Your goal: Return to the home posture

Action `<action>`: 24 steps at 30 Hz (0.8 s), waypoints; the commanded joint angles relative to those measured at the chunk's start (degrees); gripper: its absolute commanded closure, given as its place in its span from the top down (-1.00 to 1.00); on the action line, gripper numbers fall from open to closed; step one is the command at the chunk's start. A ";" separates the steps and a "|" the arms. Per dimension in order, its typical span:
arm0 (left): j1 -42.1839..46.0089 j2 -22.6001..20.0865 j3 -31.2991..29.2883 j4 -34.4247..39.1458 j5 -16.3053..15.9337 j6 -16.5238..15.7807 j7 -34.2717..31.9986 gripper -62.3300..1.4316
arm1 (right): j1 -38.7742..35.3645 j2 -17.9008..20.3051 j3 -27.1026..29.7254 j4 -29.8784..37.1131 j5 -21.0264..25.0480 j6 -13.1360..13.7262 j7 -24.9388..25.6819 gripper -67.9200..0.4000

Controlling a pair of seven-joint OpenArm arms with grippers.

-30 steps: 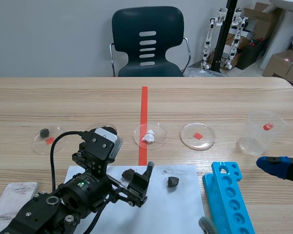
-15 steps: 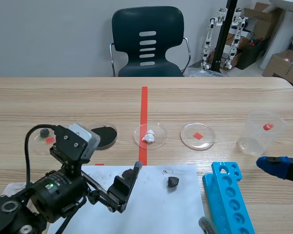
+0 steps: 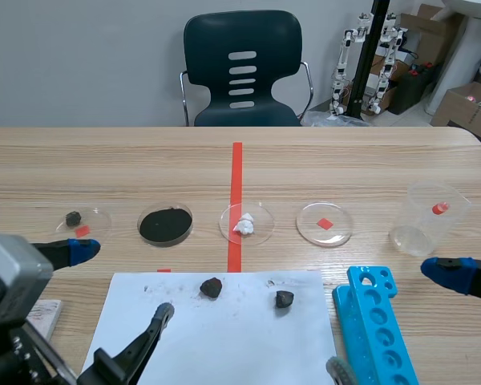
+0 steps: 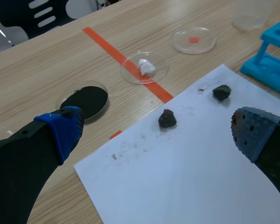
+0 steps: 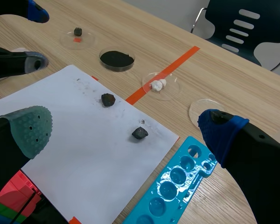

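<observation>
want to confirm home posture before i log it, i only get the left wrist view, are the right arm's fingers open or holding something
observer: open. the right fingers stand apart with nothing between them.
operator: ok, anything beside the black powder that i miss
observer: yes, further out on the left arm's side there is a clear dish holding a small dark lump.
operator: and the cup, i only catch part of it
observer: the cup stands upright beyond the blue rack. a small red piece shows high up through its wall.
</observation>
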 commanded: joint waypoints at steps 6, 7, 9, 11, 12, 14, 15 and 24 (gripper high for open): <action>9.70 -2.12 -3.91 4.72 -0.42 -0.13 -6.19 1.00 | -0.09 -0.02 0.11 0.63 0.46 -0.17 0.90 1.00; 11.10 -2.12 -4.92 5.44 -0.42 -0.13 -6.21 1.00 | -0.09 -0.02 0.11 0.63 0.46 -0.17 0.90 1.00; 13.90 -2.12 -6.95 6.95 -0.42 -0.13 -6.23 1.00 | -0.09 -0.02 0.11 0.63 0.46 -0.17 0.90 1.00; 16.85 -2.12 -9.20 8.70 -0.39 -0.13 -6.27 1.00 | -0.09 -0.02 0.11 0.63 0.46 -0.17 0.90 1.00; 18.10 -2.12 -10.12 9.49 -0.39 -0.15 -6.47 1.00 | -0.09 -0.02 0.11 0.63 0.46 -0.17 0.90 1.00; 20.46 -2.12 -11.54 10.86 -0.31 -0.17 -8.44 1.00 | -0.09 -0.02 0.11 0.63 0.46 -0.17 0.90 1.00; 21.51 -2.12 -12.07 11.52 -0.13 -0.17 -9.53 1.00 | -0.09 -0.02 0.11 0.63 0.46 -0.17 0.90 1.00; 26.25 -2.10 -12.85 17.42 0.28 -0.17 -12.63 1.00 | -0.09 -0.02 0.11 0.63 0.46 -0.17 0.90 1.00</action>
